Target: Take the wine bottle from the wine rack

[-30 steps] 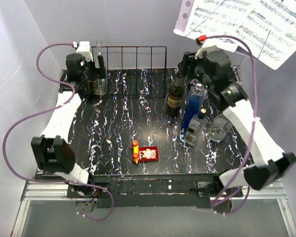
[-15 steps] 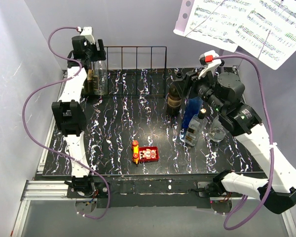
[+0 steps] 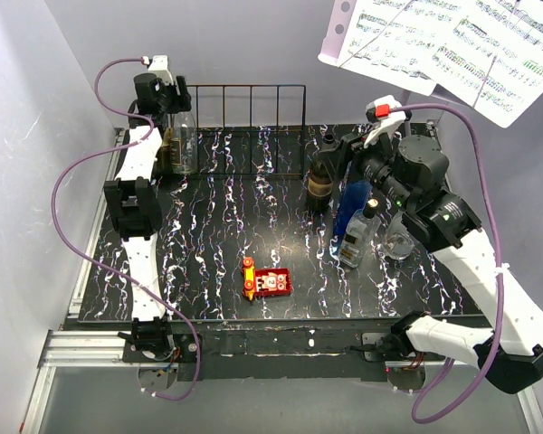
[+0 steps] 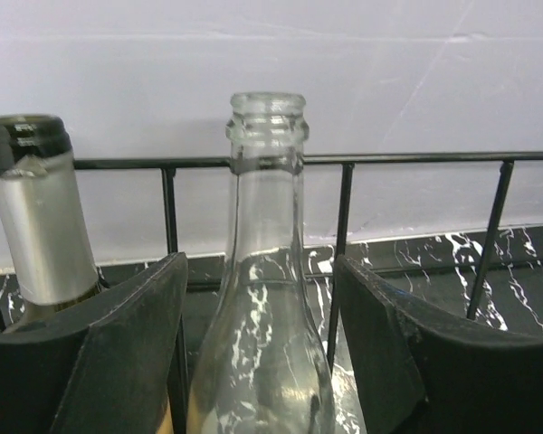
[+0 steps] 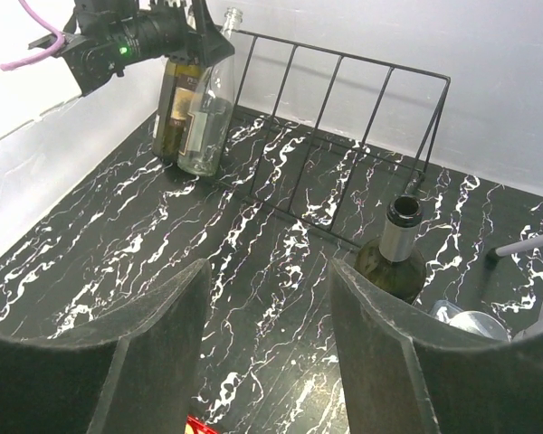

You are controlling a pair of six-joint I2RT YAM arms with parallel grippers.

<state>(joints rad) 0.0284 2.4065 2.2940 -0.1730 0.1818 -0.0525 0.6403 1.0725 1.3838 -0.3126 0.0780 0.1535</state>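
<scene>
The black wire wine rack stands along the back of the table. At its left end are a clear glass wine bottle and a dark bottle with a silver foil neck. My left gripper is open at the clear bottle's shoulder. In the left wrist view the clear bottle stands between the fingers, with small gaps either side, and the foil-necked bottle is to its left. My right gripper is open and empty beside a dark green bottle. The right wrist view shows the rack and the clear bottle.
A blue bottle, a small clear bottle with a black cap and a glass stand at the right. A red toy lies front centre. Sheet music hangs over the back right corner. The back wall is close behind the rack.
My left arm has moved across and down, lowering its gripper to the clear bottle's shoulder. My right arm has swung forward, bringing its gripper beside the dark green bottle.
</scene>
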